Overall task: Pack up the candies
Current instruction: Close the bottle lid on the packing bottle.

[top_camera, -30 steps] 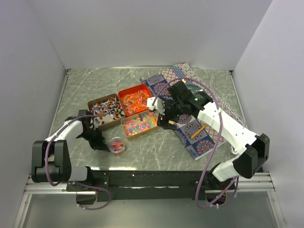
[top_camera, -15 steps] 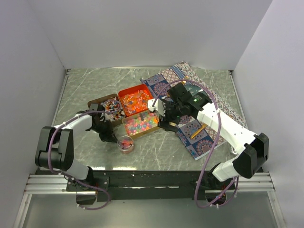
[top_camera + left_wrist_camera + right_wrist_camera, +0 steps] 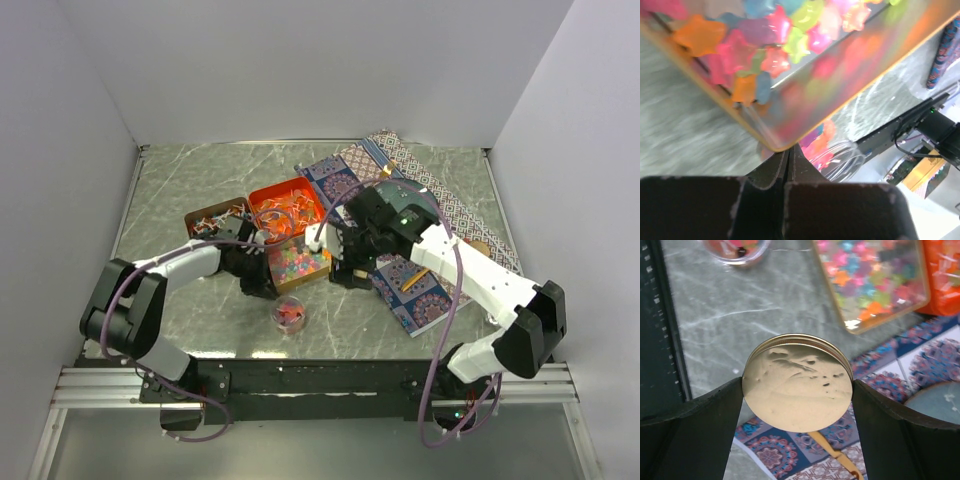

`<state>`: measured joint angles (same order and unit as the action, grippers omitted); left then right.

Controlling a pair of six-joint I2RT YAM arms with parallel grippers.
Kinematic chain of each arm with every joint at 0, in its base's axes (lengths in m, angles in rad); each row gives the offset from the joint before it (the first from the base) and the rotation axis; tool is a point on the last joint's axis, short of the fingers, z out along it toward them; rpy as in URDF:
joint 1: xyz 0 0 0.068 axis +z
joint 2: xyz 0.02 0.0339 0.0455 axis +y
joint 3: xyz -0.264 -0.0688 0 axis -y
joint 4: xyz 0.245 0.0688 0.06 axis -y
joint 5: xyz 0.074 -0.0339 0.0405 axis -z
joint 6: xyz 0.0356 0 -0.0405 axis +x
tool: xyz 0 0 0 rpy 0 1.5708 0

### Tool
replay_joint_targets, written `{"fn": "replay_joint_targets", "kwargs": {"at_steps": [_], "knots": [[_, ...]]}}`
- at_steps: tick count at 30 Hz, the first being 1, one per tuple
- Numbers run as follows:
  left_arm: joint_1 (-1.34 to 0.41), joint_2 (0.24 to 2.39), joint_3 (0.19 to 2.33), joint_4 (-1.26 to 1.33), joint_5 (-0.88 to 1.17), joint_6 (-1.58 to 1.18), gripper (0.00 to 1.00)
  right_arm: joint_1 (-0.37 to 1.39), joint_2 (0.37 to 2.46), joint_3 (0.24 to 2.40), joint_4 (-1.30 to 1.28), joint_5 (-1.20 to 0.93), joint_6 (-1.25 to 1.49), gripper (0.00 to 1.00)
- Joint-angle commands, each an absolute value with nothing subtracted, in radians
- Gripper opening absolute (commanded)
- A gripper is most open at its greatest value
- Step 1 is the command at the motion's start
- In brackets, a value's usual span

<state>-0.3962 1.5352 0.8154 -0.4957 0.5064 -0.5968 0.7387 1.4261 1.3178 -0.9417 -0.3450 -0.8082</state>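
Multicoloured star-shaped candies (image 3: 297,260) fill a gold tin (image 3: 322,270); they also show in the left wrist view (image 3: 765,40) and the right wrist view (image 3: 872,275). Orange-red candies (image 3: 283,208) fill an orange tin, and wrapped candies (image 3: 212,220) lie in a brown tin. A small clear jar (image 3: 290,315) holds a few pink and orange candies; it also shows in the wrist views (image 3: 840,157) (image 3: 737,247). My left gripper (image 3: 262,285) (image 3: 788,152) is shut and empty at the gold tin's near-left corner, beside the jar. My right gripper (image 3: 345,268) (image 3: 797,390) holds the round gold lid (image 3: 797,382), above the table right of the gold tin.
A patterned paper sheet (image 3: 440,215) (image 3: 785,455) covers the right of the marble table, with a thin gold spoon-like tool (image 3: 418,277) (image 3: 832,450) on it. The black base rail (image 3: 320,375) runs along the near edge. White walls enclose the sides and back.
My left gripper has swept right along the front of the tins, and the jar has slid right with it. The right gripper, still holding the lid, shifted slightly toward the near edge and down.
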Motion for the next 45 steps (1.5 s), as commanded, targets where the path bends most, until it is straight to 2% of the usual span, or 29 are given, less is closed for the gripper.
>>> {"fn": "replay_joint_targets", "kwargs": {"at_steps": [1,3,6,7,10,13,16,26,45], "knots": [[-0.423,1.563,0.879,-0.425,0.538,-0.623,0.01,0.807,1.373,1.272,-0.950,-0.376,-0.808,0.78],[-0.419,1.548,0.919,-0.500,0.525,-0.601,0.01,0.837,1.373,1.252,-0.930,-0.388,-0.811,0.77],[-0.361,1.484,0.956,-0.651,0.532,-0.534,0.27,0.919,1.396,1.249,-0.891,-0.387,-0.811,0.77],[-0.338,1.464,0.962,-0.704,0.529,-0.506,0.42,0.934,1.419,1.255,-0.878,-0.388,-0.805,0.77],[-0.233,1.393,0.994,-0.848,0.564,-0.441,0.56,0.994,1.472,1.285,-0.807,-0.377,-0.799,0.77],[-0.163,1.307,1.000,-0.899,0.615,-0.400,0.64,1.058,1.543,1.322,-0.764,-0.356,-0.821,0.77],[-0.123,1.241,0.997,-0.875,0.732,-0.374,0.67,1.110,1.621,1.357,-0.742,-0.345,-0.854,0.78],[0.184,1.140,0.951,-0.755,0.732,-0.425,0.67,1.152,1.805,1.489,-0.781,-0.291,-0.868,0.78],[0.201,1.147,0.900,-0.776,0.758,-0.393,0.66,1.134,1.875,1.514,-0.815,-0.291,-0.835,0.80]]}}
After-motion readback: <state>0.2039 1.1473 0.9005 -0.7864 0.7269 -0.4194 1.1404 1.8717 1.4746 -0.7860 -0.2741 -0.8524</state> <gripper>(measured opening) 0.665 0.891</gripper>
